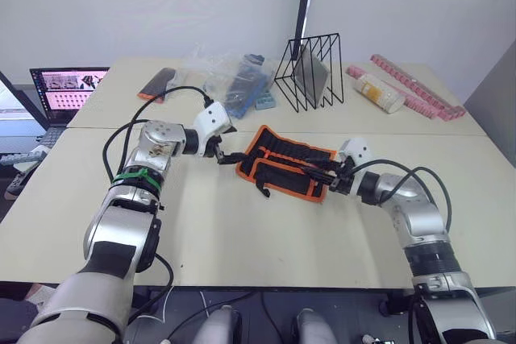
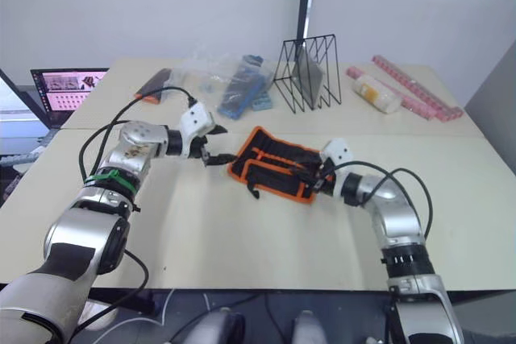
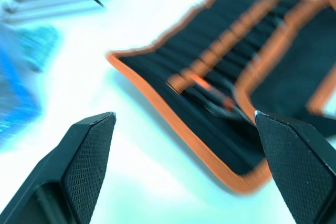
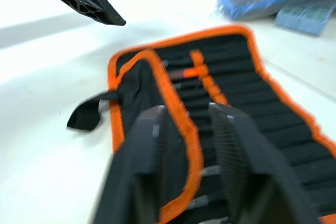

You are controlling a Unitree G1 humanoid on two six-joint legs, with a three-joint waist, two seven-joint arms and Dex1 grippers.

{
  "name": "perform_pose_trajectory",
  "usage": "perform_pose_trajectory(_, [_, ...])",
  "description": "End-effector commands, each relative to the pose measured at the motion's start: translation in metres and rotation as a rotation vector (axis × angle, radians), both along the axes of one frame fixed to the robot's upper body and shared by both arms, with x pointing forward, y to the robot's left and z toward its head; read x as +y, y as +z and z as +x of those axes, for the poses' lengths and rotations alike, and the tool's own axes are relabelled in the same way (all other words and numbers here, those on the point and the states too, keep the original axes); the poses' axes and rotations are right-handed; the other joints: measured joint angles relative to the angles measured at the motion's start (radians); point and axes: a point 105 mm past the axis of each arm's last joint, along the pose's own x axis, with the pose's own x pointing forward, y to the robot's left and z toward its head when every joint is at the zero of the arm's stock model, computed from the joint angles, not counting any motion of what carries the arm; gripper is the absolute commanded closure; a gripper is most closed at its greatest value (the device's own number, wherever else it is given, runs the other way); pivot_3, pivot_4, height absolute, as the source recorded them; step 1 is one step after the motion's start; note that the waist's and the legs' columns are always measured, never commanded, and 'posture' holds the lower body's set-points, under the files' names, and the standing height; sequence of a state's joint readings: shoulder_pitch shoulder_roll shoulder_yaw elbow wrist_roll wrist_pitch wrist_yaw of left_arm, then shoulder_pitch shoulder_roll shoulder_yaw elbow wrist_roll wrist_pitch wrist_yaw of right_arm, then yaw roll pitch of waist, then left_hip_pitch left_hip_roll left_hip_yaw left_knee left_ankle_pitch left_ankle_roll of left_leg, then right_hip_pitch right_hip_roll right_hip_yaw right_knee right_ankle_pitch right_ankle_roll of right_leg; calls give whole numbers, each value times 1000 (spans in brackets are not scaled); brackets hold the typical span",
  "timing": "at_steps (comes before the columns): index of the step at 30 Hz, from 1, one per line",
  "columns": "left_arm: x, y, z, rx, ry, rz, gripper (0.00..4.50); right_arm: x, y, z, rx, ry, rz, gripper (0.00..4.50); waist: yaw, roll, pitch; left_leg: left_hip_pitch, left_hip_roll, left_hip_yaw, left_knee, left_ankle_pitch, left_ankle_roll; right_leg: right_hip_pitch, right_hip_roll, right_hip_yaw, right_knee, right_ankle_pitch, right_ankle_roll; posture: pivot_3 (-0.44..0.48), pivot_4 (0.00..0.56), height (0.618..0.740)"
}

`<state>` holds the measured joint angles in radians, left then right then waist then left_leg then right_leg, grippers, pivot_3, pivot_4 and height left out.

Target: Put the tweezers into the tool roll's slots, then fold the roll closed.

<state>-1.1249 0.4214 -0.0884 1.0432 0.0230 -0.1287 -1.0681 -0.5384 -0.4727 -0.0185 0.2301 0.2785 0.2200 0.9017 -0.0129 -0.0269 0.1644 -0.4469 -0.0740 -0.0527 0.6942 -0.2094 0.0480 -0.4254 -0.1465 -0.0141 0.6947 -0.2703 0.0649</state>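
Counted one roll [image 1: 287,162], one wire rack [image 1: 310,71], one laptop [image 1: 69,89], one plastic bag [image 1: 234,78], two grippers [image 1: 226,156] [image 1: 326,176].

Left gripper [image 1: 228,156] wide open, right gripper [image 1: 321,172] nearly closed, both arms reaching inward.

Blk tool roll [image 1: 289,165], orange edging
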Motion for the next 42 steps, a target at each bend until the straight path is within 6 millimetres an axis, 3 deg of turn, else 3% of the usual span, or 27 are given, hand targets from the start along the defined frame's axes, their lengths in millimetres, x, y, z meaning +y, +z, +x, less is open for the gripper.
perform_pose_trajectory(1, [-12, 25, -6, -70, -63, -119, 0, -8, 29, 2, -104, -58, 54, 1977, 1, 0, 0, 0, 0, 0, 0, 0, 0, 0, 0, 0, 0, 0, 0, 0, 150, 687])
perform_pose_trajectory(2, [-15, 25, -9, -64, -83, -139, 0, -8, 32, 2, -108, -61, 70, 1977, 1, 0, 0, 0, 0, 0, 0, 0, 0, 0, 0, 0, 0, 0, 0, 0, 150, 687])
perform_pose_trajectory(6, [-33, 16, -27, -9, -169, -192, 1204, 7, 29, -6, -100, -10, 77, 1928, -3, 0, 0, 0, 0, 0, 0, 0, 0, 0, 0, 1, 0, 0, 0, 0, 150, 687])
perform_pose_trajectory(14, [-65, -32, -32, 73, -108, -178, 3832, 39, -11, 4, -41, -77, 28, 4444, 2, 0, 0, 0, 0, 0, 0, 0, 0, 0, 0, 1, 1, 0, 0, 0, 150, 687])
perform_pose_trajectory(16, [-69, -39, -29, 76, -79, -173, 4484, 47, -18, 6, -26, -90, 29, 4500, 2, 0, 0, 0, -1, 0, 1, 0, 0, 0, 0, 1, 1, 0, 0, 0, 150, 687])
perform_pose_trajectory(23, [-77, -66, -16, 121, 34, -132, 4484, 50, -49, 15, 27, -200, -33, 4500, 0, 0, 0, 0, -1, 0, 0, 0, 0, 0, 0, 1, 1, 0, 0, 0, 150, 687])
perform_pose_trajectory(30, [-59, -101, -10, 159, 161, -52, 4484, 25, -67, 17, 59, -345, -82, 4500, 3, 0, 0, 3, -1, 0, 1, 0, 0, 3, -1, 1, 1, 0, 0, 0, 150, 687])
perform_pose_trajectory(36, [-51, -100, -11, 143, 147, -78, 4484, 1, -78, 12, 81, -425, -118, 4500, 2, 0, -2, 6, -1, 0, 1, 0, -1, 4, -1, 1, 2, 0, 0, 0, 150, 687])
perform_pose_trajectory(42, [-46, -92, -9, 120, 134, -93, 4484, -3, -82, 8, 91, -425, -129, 4500, 3, 0, -2, 6, -1, 0, 1, 0, -1, 5, -1, 1, 3, 0, 0, 0, 150, 687])
